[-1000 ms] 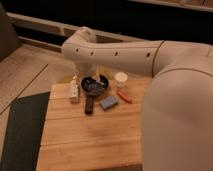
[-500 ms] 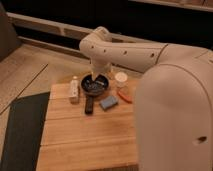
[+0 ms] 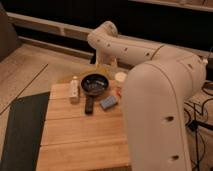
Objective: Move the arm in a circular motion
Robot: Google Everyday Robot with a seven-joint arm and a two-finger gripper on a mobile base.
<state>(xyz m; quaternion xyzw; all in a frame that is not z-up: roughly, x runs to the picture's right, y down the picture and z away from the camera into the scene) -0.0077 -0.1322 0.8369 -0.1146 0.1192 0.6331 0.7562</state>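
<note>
Wooden slatted bench below; thick cream-white tubular arm arcs to upper centre, circle apparently unfinished; gripper beneath the bend, its state indiscernible.

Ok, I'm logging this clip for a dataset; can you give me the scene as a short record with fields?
arm: thick cream-white tubular robot arm, from lower right, bent above the table's far edge
gripper: blurry, beneath the arm's far joint
table: light wooden slatted table
items: black round pan with black handle, small white bottle, blue sponge-like block, white cup
floor: dark mat left of table
</note>
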